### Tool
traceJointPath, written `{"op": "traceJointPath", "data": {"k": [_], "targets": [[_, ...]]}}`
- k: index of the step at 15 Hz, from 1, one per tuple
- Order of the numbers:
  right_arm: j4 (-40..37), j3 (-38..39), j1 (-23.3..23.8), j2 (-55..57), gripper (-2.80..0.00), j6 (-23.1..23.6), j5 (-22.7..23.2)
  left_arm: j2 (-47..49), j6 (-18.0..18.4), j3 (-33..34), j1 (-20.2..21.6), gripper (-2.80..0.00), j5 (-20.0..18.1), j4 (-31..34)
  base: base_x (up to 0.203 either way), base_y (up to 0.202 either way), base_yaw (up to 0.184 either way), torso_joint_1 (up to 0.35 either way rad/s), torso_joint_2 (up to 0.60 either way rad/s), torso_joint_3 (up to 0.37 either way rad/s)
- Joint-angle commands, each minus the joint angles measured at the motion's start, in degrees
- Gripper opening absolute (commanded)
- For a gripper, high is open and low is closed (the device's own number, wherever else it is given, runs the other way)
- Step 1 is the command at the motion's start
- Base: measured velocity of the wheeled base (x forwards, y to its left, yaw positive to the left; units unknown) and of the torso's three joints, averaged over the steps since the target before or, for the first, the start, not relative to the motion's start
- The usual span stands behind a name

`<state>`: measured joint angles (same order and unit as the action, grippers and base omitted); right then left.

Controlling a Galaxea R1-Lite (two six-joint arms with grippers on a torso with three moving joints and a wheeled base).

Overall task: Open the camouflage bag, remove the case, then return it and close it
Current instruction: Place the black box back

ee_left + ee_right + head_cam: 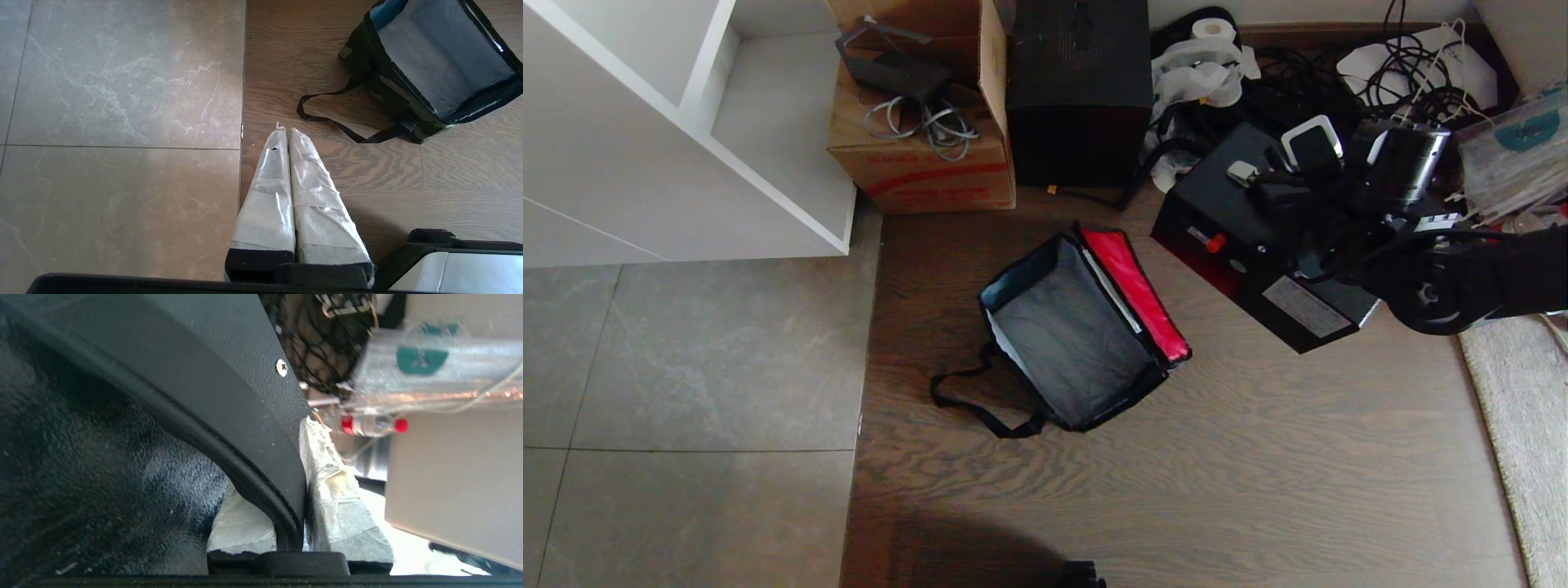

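Case black, boxy, red latch, tilted, handle clamped in right end effector; camouflage bag open.

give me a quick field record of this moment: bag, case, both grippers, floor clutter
bag: camouflage bag on the wood floor, lid open, red lining showing, interior empty
case: case out of the bag, to its right, held up by its handle
right gripper: right gripper shut on the case handle
left gripper: left gripper shut, holding nothing, over the floor near the bag strap
clutter: cardboard box and black upright box behind the bag
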<state>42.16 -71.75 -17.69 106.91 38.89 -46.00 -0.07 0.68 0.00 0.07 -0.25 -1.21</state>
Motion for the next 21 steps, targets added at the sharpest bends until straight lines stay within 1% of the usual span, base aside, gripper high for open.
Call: {"op": "traceJointPath", "data": {"k": [1,5,11,17,19,21], "targets": [[0.26,0.23,-3.46,-1.56,-2.8,0.22,-0.14,-0.01,0.02,0.53,0.01,-2.8,-0.01,-0.02,0.0,0.0,0.0,0.0,0.0,0.0],[0.28,2.6,-8.11,-3.13,-2.8,0.14,-0.08,0.06,-0.07,0.53,0.01,-2.8,-0.01,-0.02,0.0,0.0,0.0,0.0,0.0,0.0],[-0.19,3.35,-13.94,-3.87,-2.8,-0.53,-0.15,0.07,-0.05,0.53,0.01,-2.8,-0.01,-0.02,0.0,0.0,0.0,0.0,0.0,0.0],[-0.56,3.9,-17.16,-2.44,-2.8,-1.98,-0.42,0.06,0.02,0.53,0.01,-2.8,-0.01,-0.02,0.0,0.0,0.0,0.0,0.0,0.0],[-3.33,3.46,-18.55,-1.55,-2.8,-3.78,-1.25,0.07,0.02,0.53,0.01,-2.8,-0.01,-0.02,0.0,0.0,0.0,0.0,0.0,0.0],[-8.97,2.19,-20.33,-1.11,-2.8,-6.85,-2.02,0.07,-0.06,0.53,0.01,-2.8,-0.01,-0.02,0.0,0.0,0.0,0.0,0.0,0.0]]}}
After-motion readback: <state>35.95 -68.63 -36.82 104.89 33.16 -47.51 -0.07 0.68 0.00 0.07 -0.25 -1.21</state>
